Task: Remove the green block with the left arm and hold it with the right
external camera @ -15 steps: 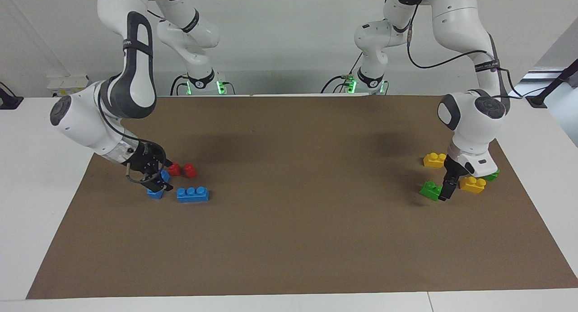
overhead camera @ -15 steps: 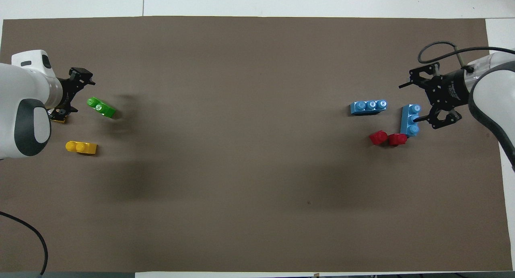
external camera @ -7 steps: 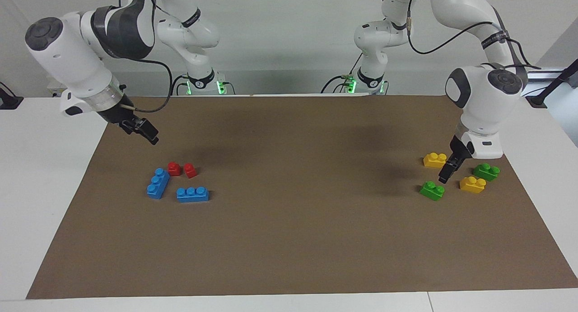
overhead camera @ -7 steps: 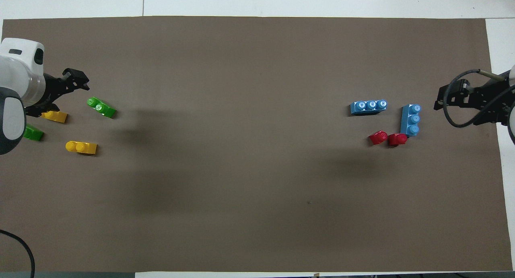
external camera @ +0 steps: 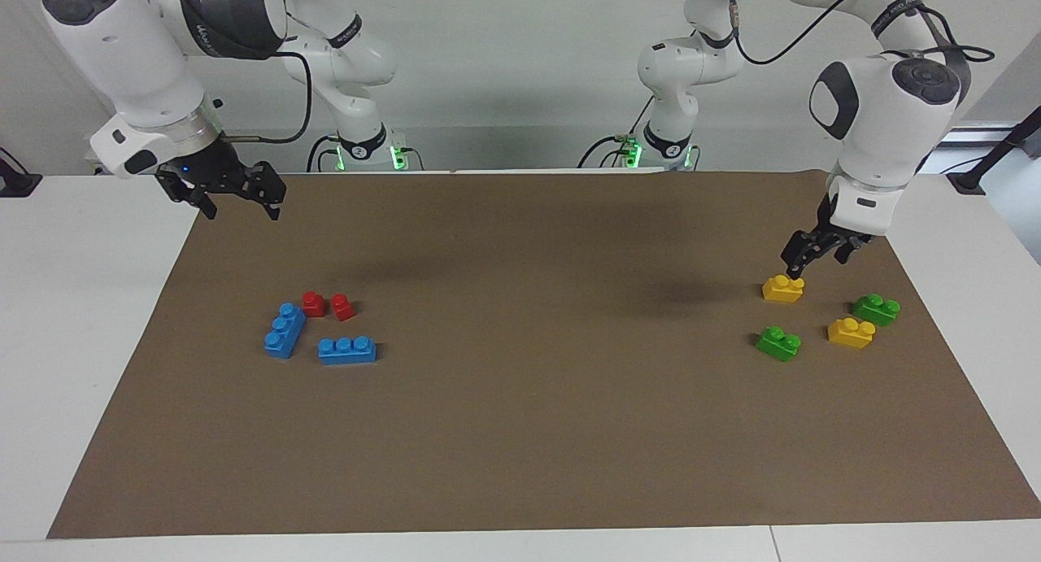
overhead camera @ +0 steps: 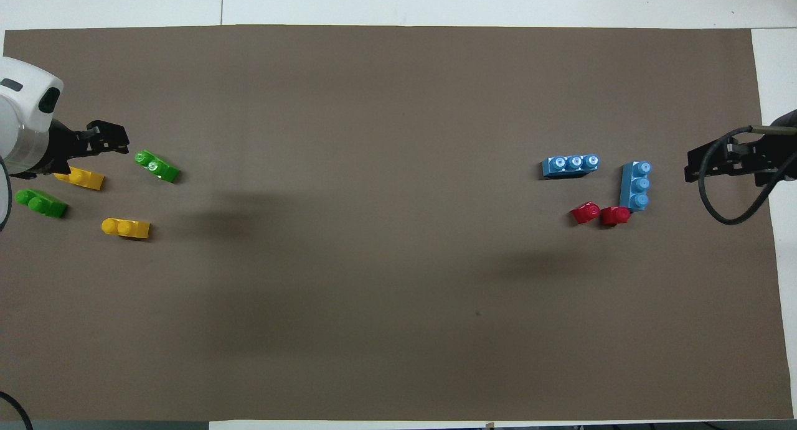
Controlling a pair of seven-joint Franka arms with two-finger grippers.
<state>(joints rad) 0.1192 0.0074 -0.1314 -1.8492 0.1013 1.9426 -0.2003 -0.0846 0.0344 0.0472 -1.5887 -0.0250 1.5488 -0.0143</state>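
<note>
The lime-green block (external camera: 778, 342) lies free on the brown mat (external camera: 520, 432) at the left arm's end; it also shows in the overhead view (overhead camera: 157, 166). My left gripper (external camera: 816, 259) is open and empty, raised over a yellow brick (external camera: 783, 288), apart from the green block. In the overhead view the left gripper (overhead camera: 93, 151) sits beside the green block. My right gripper (external camera: 232, 196) is open and empty, raised over the mat's edge at the right arm's end; it also shows in the overhead view (overhead camera: 725, 162).
A darker green brick (external camera: 876, 308) and a second yellow brick (external camera: 851, 332) lie beside the lime one. Two blue three-stud bricks (external camera: 347, 349) (external camera: 284, 330) and two small red bricks (external camera: 328, 305) lie at the right arm's end.
My left gripper has risen from beside the lime-green block and drawn back over the yellow brick, empty. My right gripper has lifted off the blue brick and pulled back toward its base.
</note>
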